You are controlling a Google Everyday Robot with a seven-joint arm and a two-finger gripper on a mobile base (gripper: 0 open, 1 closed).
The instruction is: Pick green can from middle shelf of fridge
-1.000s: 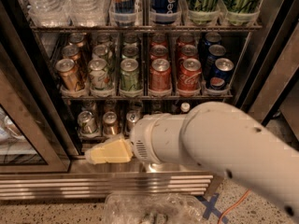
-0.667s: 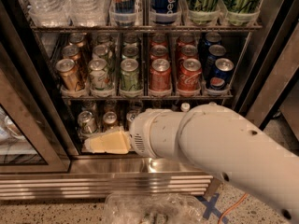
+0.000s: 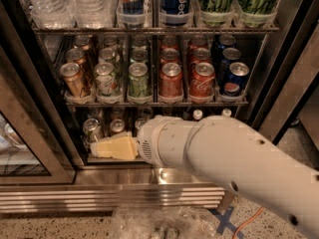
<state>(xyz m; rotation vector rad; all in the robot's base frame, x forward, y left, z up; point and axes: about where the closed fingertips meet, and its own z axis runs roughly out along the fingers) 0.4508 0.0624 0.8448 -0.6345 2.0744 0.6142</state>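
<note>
The fridge (image 3: pixel 294 78) stands open, and on its middle shelf (image 3: pixel 154 103) the green can (image 3: pixel 138 81) fronts the third lane from the left, between a whitish can (image 3: pixel 105 79) and a red cola can (image 3: pixel 171 79). The gripper (image 3: pixel 97 148) hangs lower, before the bottom rack (image 3: pixel 99 159); whether it is parted or closed I cannot tell. The can is probably rigid yet dentable and slick, so a modest squeeze at mid-body suits it.

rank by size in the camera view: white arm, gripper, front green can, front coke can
1. white arm, by far, though nearest the camera
2. gripper, low, below the middle shelf; roughly can-sized, so unsure
3. front green can and front coke can: alike, a tie
</note>
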